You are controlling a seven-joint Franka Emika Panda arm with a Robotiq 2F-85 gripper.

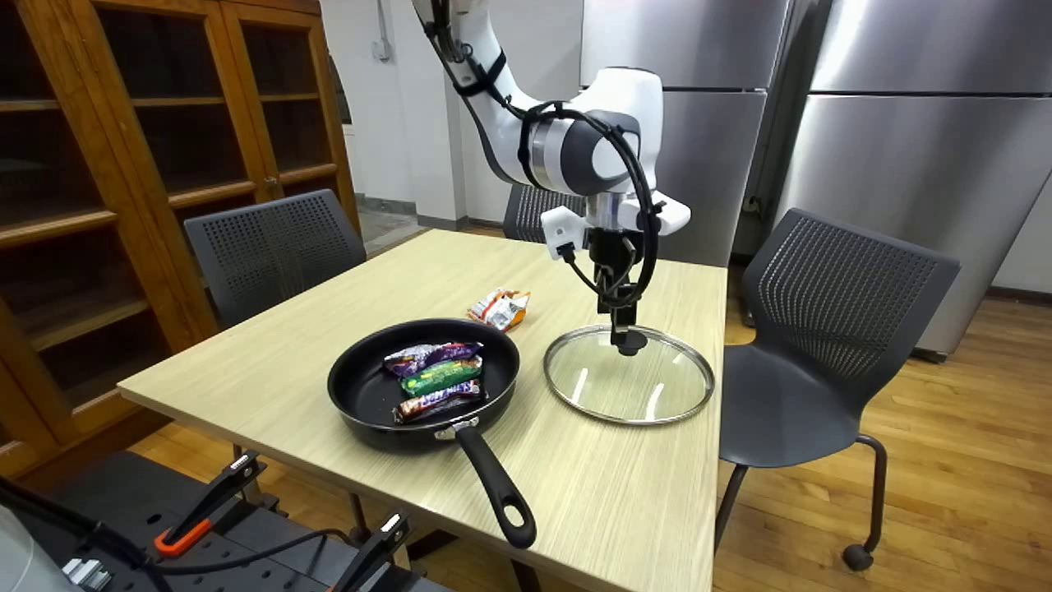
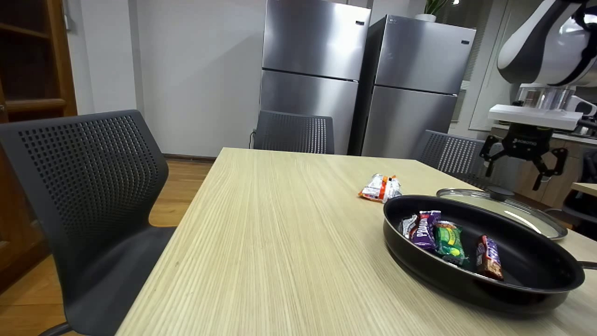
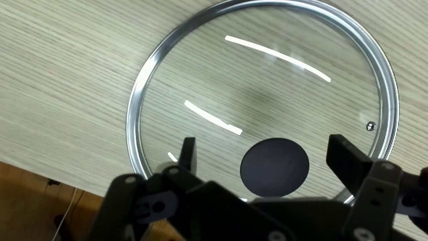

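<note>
We read the step as lining up: black two-finger gripper (image 2: pixel 513 179) hangs over the clear round glass lid (image 1: pixel 629 386), fingers (image 3: pixel 189 152) spread wide, nothing in their grasp. The lid, silver-rimmed, lies flat on the pale wood-grain surface (image 1: pixel 394 279), just beside the round black frying pan (image 1: pixel 362 403) but apart from it. Next move, we judge: stay centred on the flat black round knob (image 3: pixel 274 167), come down, bring the fingers in.

Inside the pan: purple (image 1: pixel 431 356), green (image 1: pixel 442 376) and brown (image 1: pixel 438 401) wrapped bars. White-and-orange crinkled packet (image 1: pixel 501 309) sits outside, near the pan's rim.

Views: wrist shows a gap either side of the knob, plus a small round metal fitting (image 3: pixel 370 126) near the lid's edge, but no pan. The pan's long black handle (image 1: pixel 497 485) shows whole in an exterior view, where the fingers overlap side-on and we'd miss the spread. The fingertips are not yet down to knob height.
</note>
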